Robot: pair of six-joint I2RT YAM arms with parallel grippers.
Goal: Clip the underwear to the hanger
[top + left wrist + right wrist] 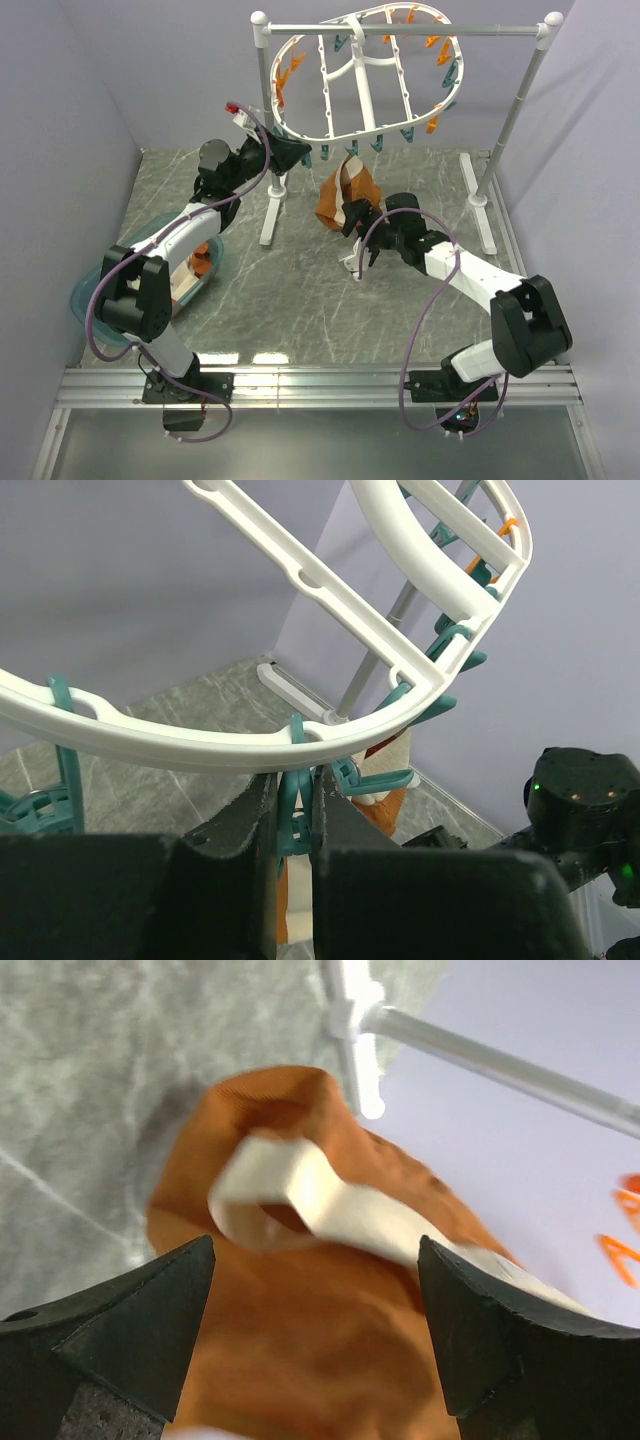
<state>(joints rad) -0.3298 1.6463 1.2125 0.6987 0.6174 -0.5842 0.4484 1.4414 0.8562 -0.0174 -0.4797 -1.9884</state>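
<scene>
The white oval hanger (pixel 360 80) hangs from the pole, ringed by teal and orange clothespins; its rim crosses the left wrist view (pixel 200 745). The rust-orange underwear (pixel 345 195) with a cream waistband hangs below the hanger's near rim, held by a teal clothespin (pixel 378 778). My left gripper (pixel 298 155) is shut on a neighbouring teal clothespin (pixel 293 815) under the rim. My right gripper (pixel 356 218) is open just beside the underwear (pixel 320 1300), which fills the space ahead of the jaws, not pinched.
The grey-white pole stand (pixel 520 110) and its feet (pixel 478 200) stand at the back. A blue basin (pixel 95 295) with white-and-orange garments (pixel 195 265) sits at the left. Grey walls close in on both sides.
</scene>
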